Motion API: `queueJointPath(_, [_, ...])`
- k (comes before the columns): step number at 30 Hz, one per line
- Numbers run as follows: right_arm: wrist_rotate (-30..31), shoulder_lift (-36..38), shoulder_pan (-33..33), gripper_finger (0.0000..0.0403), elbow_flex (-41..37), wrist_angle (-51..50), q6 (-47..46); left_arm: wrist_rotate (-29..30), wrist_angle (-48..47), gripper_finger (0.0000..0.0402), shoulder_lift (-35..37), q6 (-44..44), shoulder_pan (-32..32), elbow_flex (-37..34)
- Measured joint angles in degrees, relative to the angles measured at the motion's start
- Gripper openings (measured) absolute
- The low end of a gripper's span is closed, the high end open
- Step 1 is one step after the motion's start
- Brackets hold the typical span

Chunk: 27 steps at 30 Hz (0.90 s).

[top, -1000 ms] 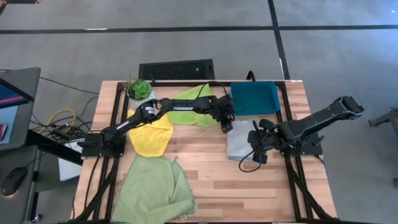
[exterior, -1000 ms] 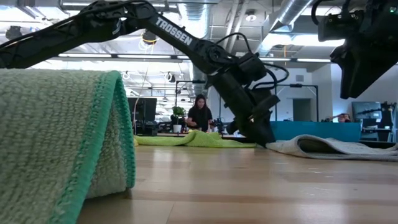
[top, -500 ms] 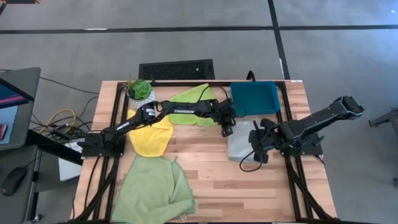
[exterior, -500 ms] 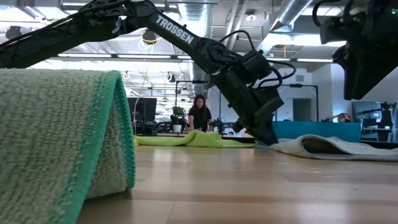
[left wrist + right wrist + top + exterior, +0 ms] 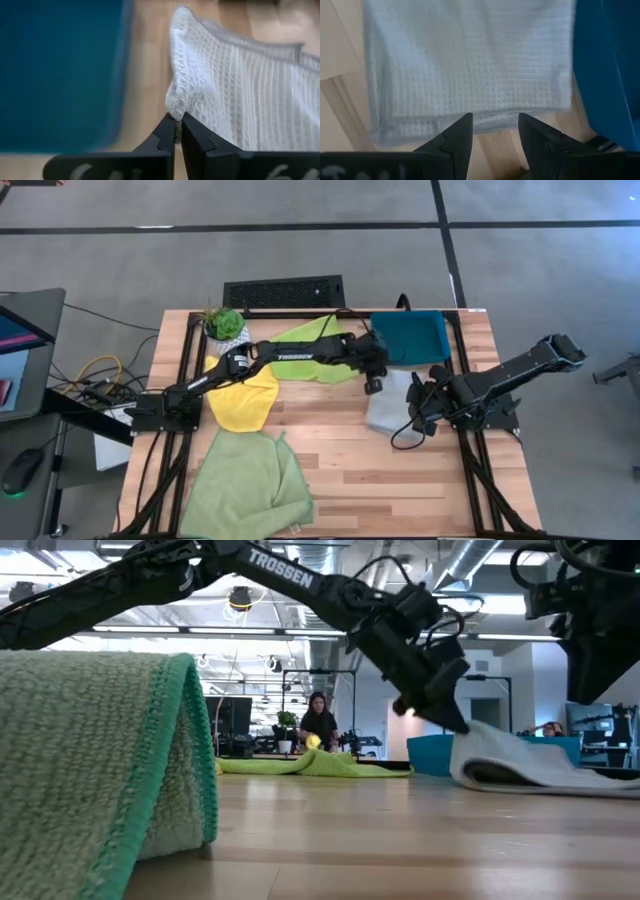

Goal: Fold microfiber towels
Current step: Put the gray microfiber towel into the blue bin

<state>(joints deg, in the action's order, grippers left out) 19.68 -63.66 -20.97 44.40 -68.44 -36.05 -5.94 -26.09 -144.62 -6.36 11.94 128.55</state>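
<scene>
A grey towel lies folded on the table at centre right, in front of a teal tray. My left gripper is shut on its far left corner, which is raised off the table. My right gripper hovers open just above the grey towel's right part, touching nothing. A lime green towel lies under the left arm and a yellow towel at the left. A larger pale green towel lies at the near left, its folded edge standing up. My left gripper pinches the grey towel's corner between its two fingertips, coming from the table's left and slanting downward. That corner is lifted clear of the table, the cloth slopes down from it, and the rest of the towel lies on the wood.
A potted plant stands at the far left corner and a black keyboard lies beyond the far edge. Bare wood runs along the table's near middle. People sit in the room behind.
My left gripper has risen from the table beside the grey towel and shifted a little toward the tray. The towel's far left corner has come up with it, while the rest of the towel has stayed flat.
</scene>
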Motion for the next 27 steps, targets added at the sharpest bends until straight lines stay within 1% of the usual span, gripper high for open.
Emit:
queueJointPath(4, [0.02, 0.0, 0.0, 0.0182, 0.0, -0.48, 0.0, 4.44, 0.2, 0.0001, 0.08, -1.61, 0.14, 3.39])
queueJointPath(9, [0.02, 0.0, 0.0, 0.0182, 0.0, -0.59, -0.02, 7.81, 1.79, 0.0, 0.11, -2.48, 1.09, 5.33])
queueJointPath(19, [0.15, 0.0, 0.0, 0.0182, 0.0, -0.57, -0.07, 8.5, 10.16, 0.0, 0.11, -1.54, 3.46, 5.48])
queueJointPath(27, [0.15, 0.0, 0.0, 0.0182, 0.0, -0.72, -0.04, 12.79, 15.6, 0.0, 0.13, -4.19, 4.28, 5.48])
